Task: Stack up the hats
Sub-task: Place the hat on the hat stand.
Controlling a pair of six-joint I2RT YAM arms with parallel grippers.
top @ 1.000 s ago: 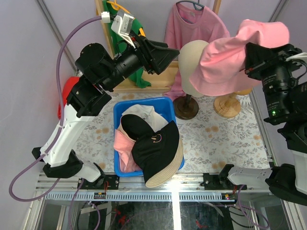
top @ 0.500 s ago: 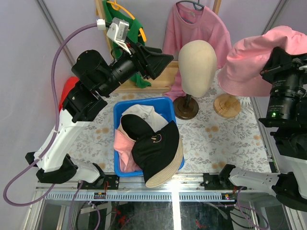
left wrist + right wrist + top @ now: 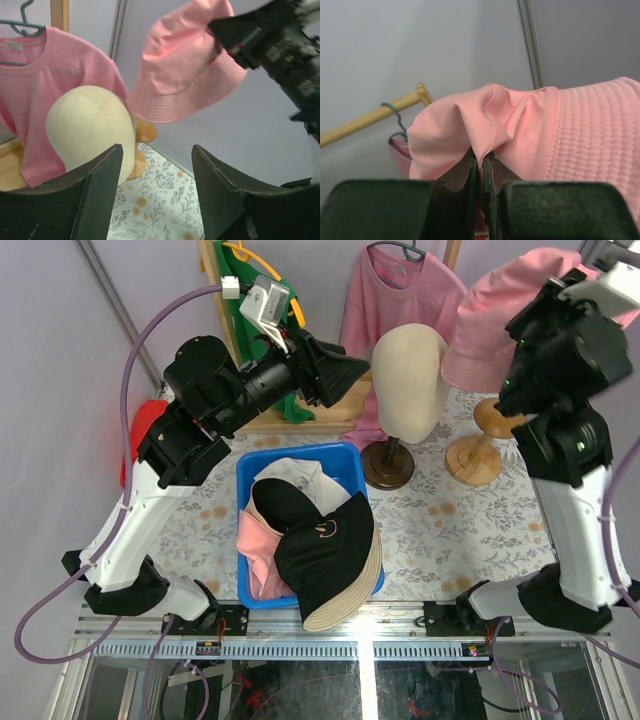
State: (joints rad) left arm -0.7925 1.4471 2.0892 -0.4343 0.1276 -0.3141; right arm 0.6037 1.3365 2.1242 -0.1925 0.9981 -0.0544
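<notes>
My right gripper (image 3: pixel 482 162) is shut on a fold at the edge of a pink bucket hat (image 3: pixel 545 130). It holds that hat (image 3: pixel 485 310) high at the back right, above a wooden stand (image 3: pixel 478 455); the hat also shows in the left wrist view (image 3: pixel 185 65). My left gripper (image 3: pixel 358 370) hangs open and empty in the air, just left of the cream mannequin head (image 3: pixel 410 380). A blue bin (image 3: pixel 300 453) holds more hats: a black cap (image 3: pixel 320 545) on top, a tan brim (image 3: pixel 350 608) under it, a white one (image 3: pixel 295 472) and a pink one (image 3: pixel 255 550).
A pink shirt (image 3: pixel 400 290) and a green garment (image 3: pixel 285 400) hang on a wooden rack at the back. The mannequin head's dark base (image 3: pixel 388 465) stands by the bin. A red cloth bundle (image 3: pixel 140 425) lies at the left edge behind the left arm.
The right arm has swung the pink hat from in front of the mannequin head out to the right, then back above the wooden stand. The left arm barely shifted.
</notes>
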